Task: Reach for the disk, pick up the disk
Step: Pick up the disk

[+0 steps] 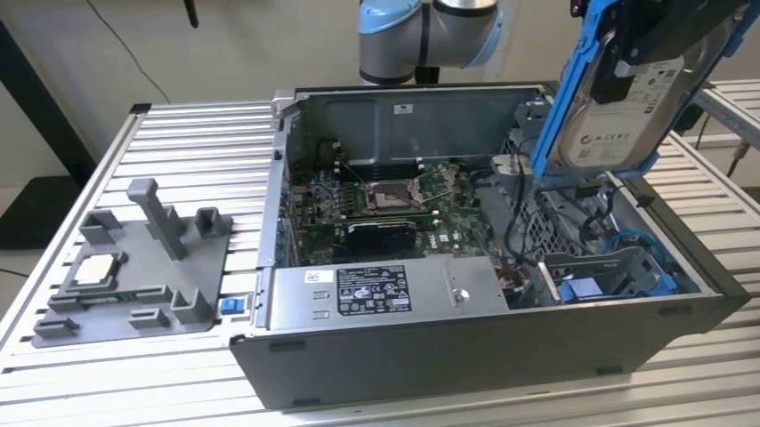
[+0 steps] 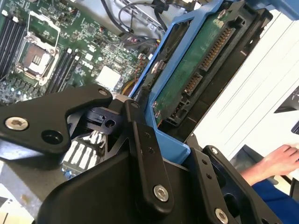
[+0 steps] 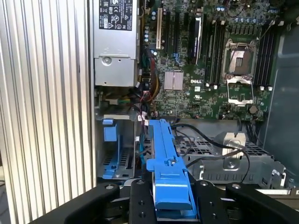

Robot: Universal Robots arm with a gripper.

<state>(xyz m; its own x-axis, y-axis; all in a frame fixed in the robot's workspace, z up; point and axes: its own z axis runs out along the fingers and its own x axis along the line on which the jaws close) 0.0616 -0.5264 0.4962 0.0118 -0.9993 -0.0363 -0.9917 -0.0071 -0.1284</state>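
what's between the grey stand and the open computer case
Bare slatted table in the exterior view; a small blue piece sits by the stand, against the case.

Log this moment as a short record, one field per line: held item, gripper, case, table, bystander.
held item: the disk, on edge, lifted above the open computer case
gripper: gripper shut on the disk's blue rail
case: motherboard exposed, power supply along the front
table: grey stand at the exterior view's left
bystander: a hand in the second wrist view

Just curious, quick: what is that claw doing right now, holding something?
Gripper: shut on the disk, held upright above the open computer case.
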